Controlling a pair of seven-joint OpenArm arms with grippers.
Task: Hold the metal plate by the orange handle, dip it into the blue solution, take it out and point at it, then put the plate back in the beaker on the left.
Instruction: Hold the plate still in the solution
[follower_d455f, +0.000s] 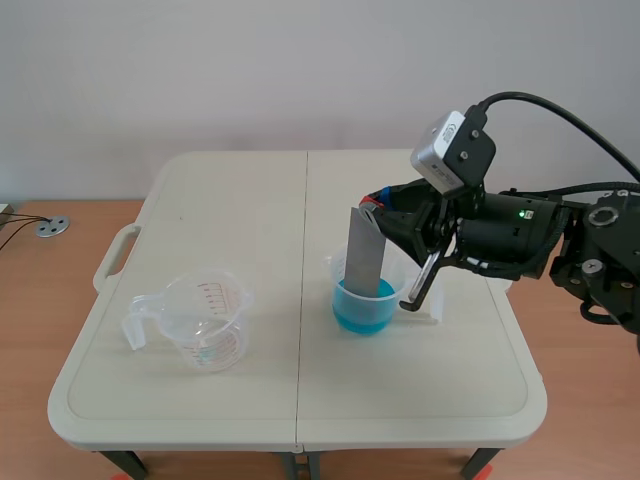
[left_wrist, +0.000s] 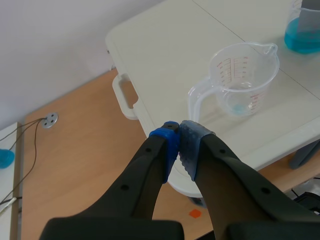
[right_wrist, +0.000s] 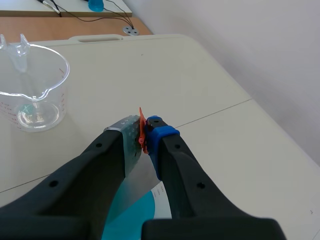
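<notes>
Right under the right tool (follower_d455f: 378, 212), a clear plastic beaker (follower_d455f: 365, 300) part-filled with blue solution (follower_d455f: 362, 318), holding the flat grey metal plate (follower_d455f: 366, 250) upright, lower end sunk in the liquid. Ahead of the left tool (left_wrist: 179, 142), a clear measuring beaker with red marks (left_wrist: 242, 80), only a faint blue trace at its bottom. Right tool clamped on the thin orange handle (right_wrist: 141, 131), mostly hidden inside the clamp. Left tool pressed together on nothing, out past the edge of the white folding table (follower_d455f: 250, 200), above a wooden desk top. Bare table between both beakers.
</notes>
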